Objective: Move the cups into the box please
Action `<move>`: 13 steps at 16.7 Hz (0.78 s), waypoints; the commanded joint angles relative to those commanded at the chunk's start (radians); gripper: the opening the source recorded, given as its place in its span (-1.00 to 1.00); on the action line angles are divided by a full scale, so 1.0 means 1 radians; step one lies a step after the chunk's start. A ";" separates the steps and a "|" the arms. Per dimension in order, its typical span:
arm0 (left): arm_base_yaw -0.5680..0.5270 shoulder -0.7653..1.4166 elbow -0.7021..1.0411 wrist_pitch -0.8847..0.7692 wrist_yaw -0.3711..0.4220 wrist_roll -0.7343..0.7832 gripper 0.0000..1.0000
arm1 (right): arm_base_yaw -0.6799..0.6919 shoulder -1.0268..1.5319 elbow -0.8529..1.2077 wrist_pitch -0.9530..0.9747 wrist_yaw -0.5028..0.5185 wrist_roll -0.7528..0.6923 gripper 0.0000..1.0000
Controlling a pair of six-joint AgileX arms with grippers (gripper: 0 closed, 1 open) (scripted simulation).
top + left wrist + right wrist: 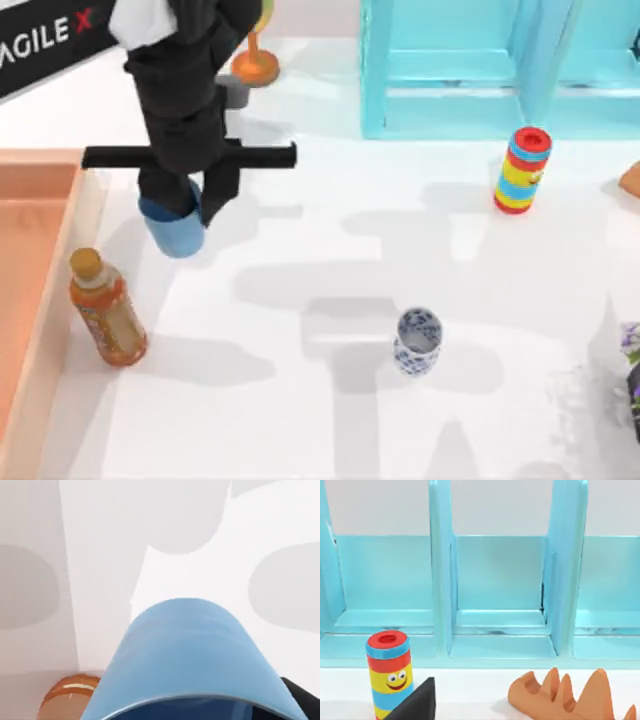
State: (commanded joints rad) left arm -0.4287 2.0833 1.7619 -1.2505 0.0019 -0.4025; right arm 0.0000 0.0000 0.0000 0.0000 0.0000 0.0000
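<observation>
My left hand (188, 200) grips the blue cup (175, 225) by its rim, lifted near the box (60, 290); it looks light, stiff and slick, while the white cup (417, 341) stands mid-bench, likely fragile, best taken at the rim

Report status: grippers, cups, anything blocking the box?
Left gripper shut on blue cup, lifted. White cup on table. Bottle stands beside box.
</observation>
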 joint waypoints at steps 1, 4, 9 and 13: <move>0.024 -0.027 0.003 -0.030 -0.001 0.024 -1.00 | 0.000 0.000 0.000 0.000 0.000 0.000 1.00; 0.055 -0.063 0.006 -0.066 -0.001 0.055 -1.00 | 0.000 0.000 0.000 0.000 0.000 0.000 1.00; 0.064 -0.072 -0.002 -0.062 -0.002 0.070 -1.00 | 0.000 0.000 0.000 0.000 0.000 0.000 1.00; 0.219 -0.197 -0.090 -0.060 0.004 0.218 -1.00 | 0.000 0.000 0.000 0.000 0.000 0.000 1.00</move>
State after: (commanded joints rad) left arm -0.2098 1.8858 1.6720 -1.3108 0.0059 -0.1842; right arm 0.0000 0.0000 0.0000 0.0000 0.0000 0.0000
